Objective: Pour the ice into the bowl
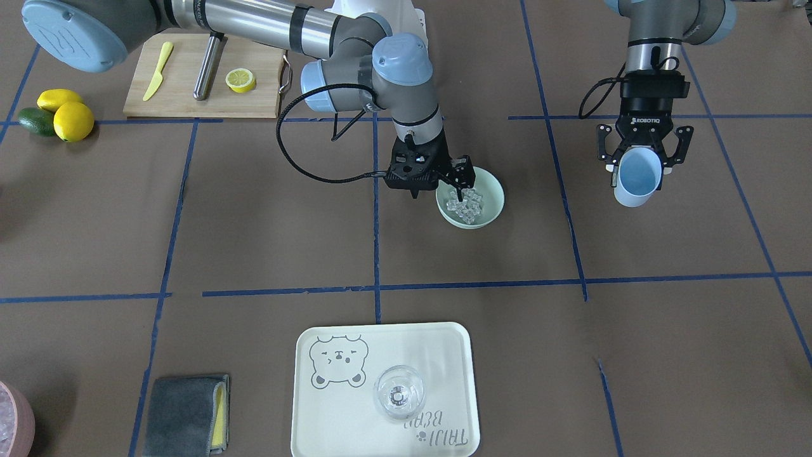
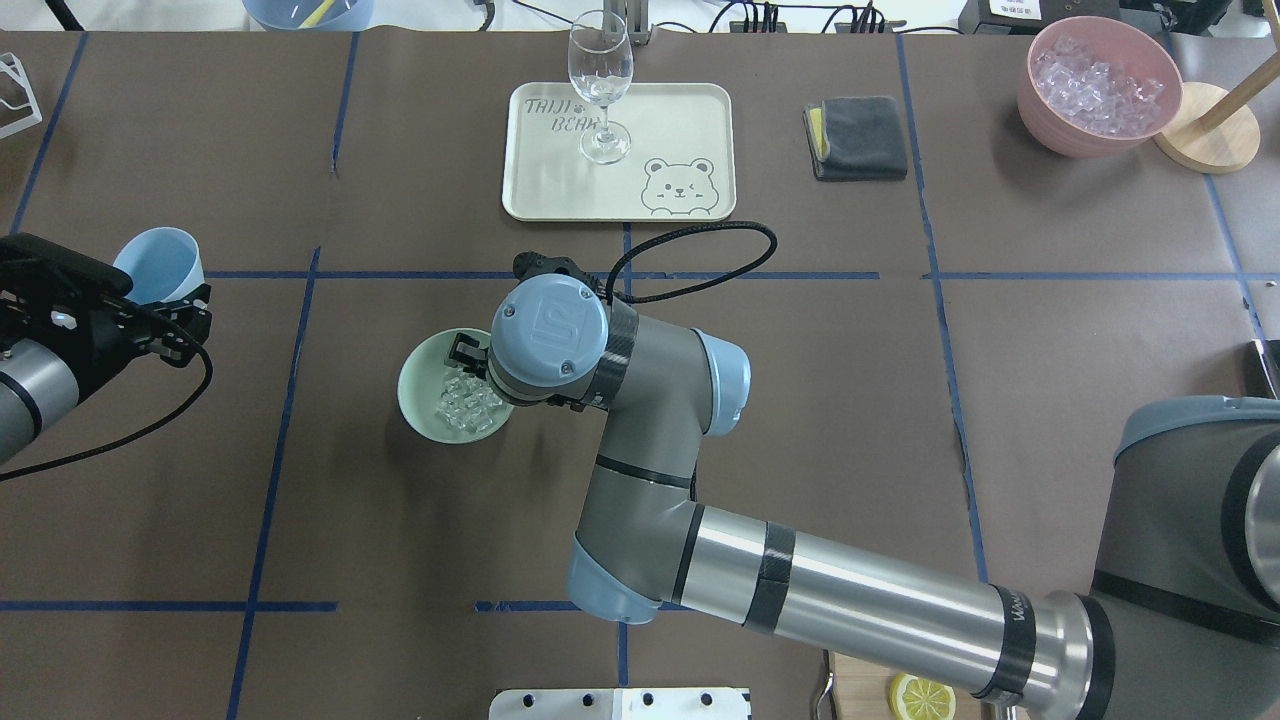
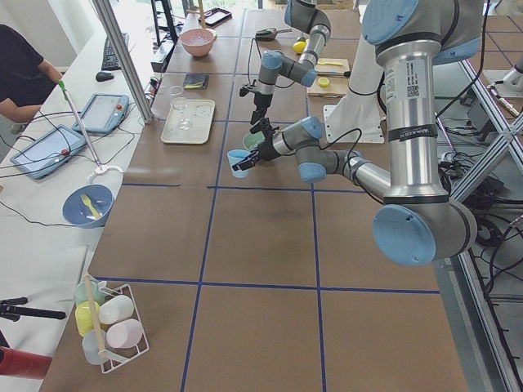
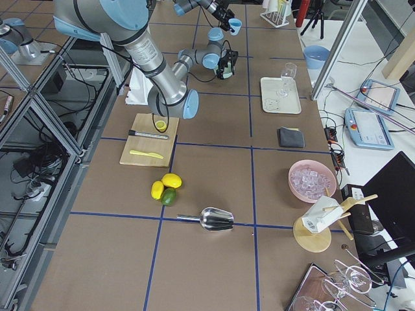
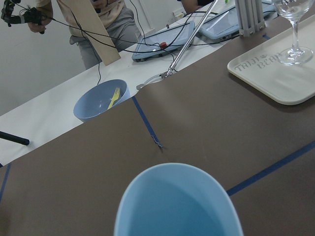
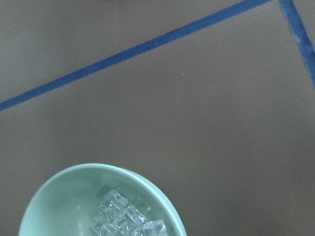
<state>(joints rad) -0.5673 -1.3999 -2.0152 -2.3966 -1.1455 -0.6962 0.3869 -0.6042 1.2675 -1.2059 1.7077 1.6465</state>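
The pale mint-green bowl (image 1: 490, 211) stands mid-table with a heap of clear ice cubes (image 1: 466, 204) inside; it also shows in the overhead view (image 2: 420, 385) and the right wrist view (image 6: 59, 196). My right gripper (image 1: 463, 181) is at the bowl's rim and is open. My left gripper (image 1: 639, 162) is shut on a light blue cup (image 1: 636, 181), held off to the side above the table and tilted. The cup's inside looks empty in the left wrist view (image 5: 177, 201).
A cream tray (image 1: 330, 412) with a wine glass (image 1: 398, 392) lies at the operators' side. A grey cloth (image 1: 187, 412) lies beside it. A pink bowl of ice (image 2: 1100, 85) stands far right. A cutting board (image 1: 190, 76) and lemons (image 1: 70, 117) lie near the right arm's base.
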